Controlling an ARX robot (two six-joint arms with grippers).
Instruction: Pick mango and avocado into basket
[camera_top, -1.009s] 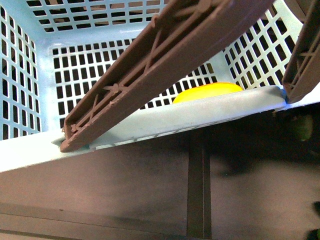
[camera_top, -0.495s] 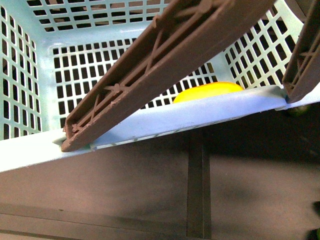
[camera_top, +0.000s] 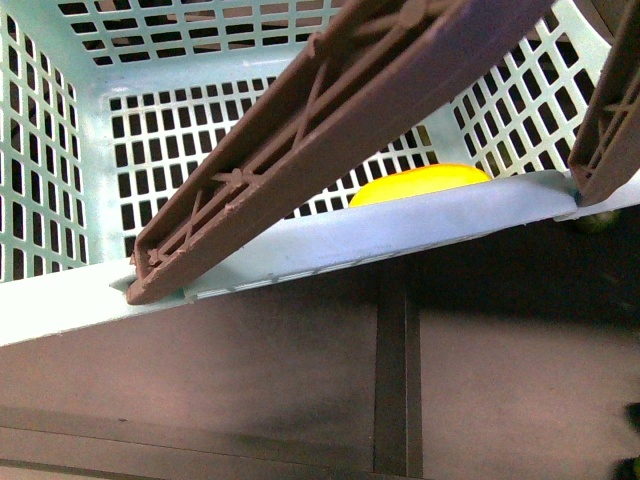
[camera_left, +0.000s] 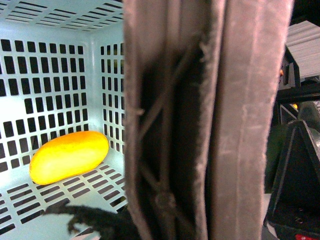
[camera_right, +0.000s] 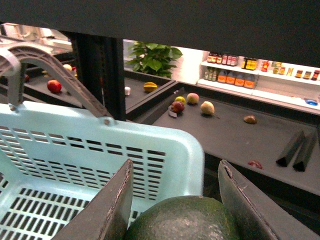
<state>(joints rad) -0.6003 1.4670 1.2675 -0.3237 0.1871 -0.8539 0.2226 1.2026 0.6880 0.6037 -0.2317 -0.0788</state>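
Note:
The light teal basket (camera_top: 300, 245) fills the front view, one brown ribbed handle (camera_top: 330, 130) crossing it. The yellow mango (camera_top: 420, 183) lies on the slotted basket floor, also clear in the left wrist view as the mango (camera_left: 67, 156). My left gripper (camera_left: 185, 220) is shut on the basket handle (camera_left: 200, 125), which blocks most of that view and hides most of the fingers. My right gripper (camera_right: 175, 167) is shut on the dark green avocado (camera_right: 182, 220), held just outside and below the basket's corner rim (camera_right: 165, 135). A green sliver (camera_top: 597, 222) peeks under the right rim.
Beyond the basket, a dark shelf carries loose fruit (camera_right: 207, 108), a red apple (camera_right: 54, 86) and black wedge dividers (camera_right: 295, 150). A dark upright post (camera_right: 100, 70) stands behind the basket. A plant (camera_right: 152, 57) and bottle shelves (camera_right: 230, 77) are further back. Below the basket lies a dark surface (camera_top: 300, 380).
The basket has shifted very slightly to the right. The green sliver at the right has risen from lower down to just under the basket rim.

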